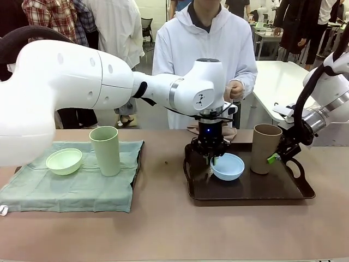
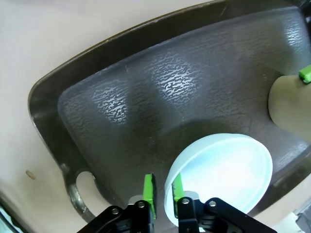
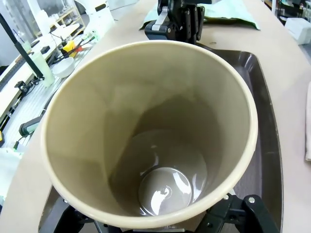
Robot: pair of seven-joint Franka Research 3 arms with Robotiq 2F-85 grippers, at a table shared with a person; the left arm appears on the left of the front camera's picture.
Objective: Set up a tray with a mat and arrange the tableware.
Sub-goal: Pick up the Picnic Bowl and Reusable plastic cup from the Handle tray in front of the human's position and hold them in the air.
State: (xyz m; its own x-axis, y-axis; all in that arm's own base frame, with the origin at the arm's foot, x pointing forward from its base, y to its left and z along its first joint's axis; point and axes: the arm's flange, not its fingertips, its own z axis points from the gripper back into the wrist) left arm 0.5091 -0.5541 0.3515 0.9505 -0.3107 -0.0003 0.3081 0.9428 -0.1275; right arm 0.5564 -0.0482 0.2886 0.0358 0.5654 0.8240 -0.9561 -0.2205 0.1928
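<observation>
Front view showed the left gripper (image 1: 211, 158) open around the light blue bowl's rim and the right gripper (image 1: 274, 157) clamping the tan-brown cup (image 1: 265, 147), both on the right-hand tray (image 1: 245, 191). The pale green bowl (image 1: 64, 161) and pale green cup (image 1: 105, 150) stood on the left mat (image 1: 71, 188).

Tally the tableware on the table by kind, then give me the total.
Bowls: 2, a pale green bowl on the green mat and a light blue bowl on the dark tray.
Cups: 2, a pale green cup on the mat and a tan cup on the tray.
Total: 4
</observation>
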